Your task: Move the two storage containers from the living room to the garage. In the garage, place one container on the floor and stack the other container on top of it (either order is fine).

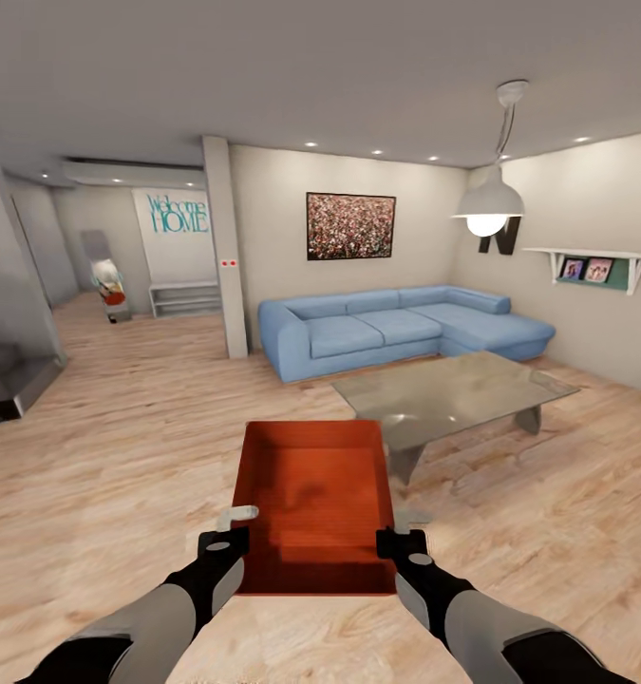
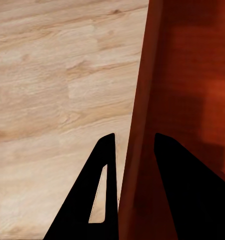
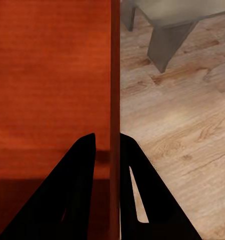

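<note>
One storage container (image 1: 318,503), orange-red and open-topped, is up off the wood-plank floor (image 1: 121,475), carried between both arms low in the head view. Left gripper (image 1: 227,541) has its fingers clamped over the bin's left wall; the left wrist view shows that wall (image 2: 142,125) running between the two dark fingers (image 2: 100,200). Right gripper (image 1: 401,543) does the same on the right wall, fingers (image 3: 135,190) straddling the rim (image 3: 115,100) in its own wrist view. Ahead and just to the right stands one glass coffee table (image 1: 453,394), its tabletop close past the bin's far corner. Behind it, one blue corner sofa (image 1: 396,328). One pendant lamp (image 1: 489,204) hangs overhead, one framed picture (image 1: 350,225) on the wall, one white pillar (image 1: 227,247) left of the sofa.
</note>
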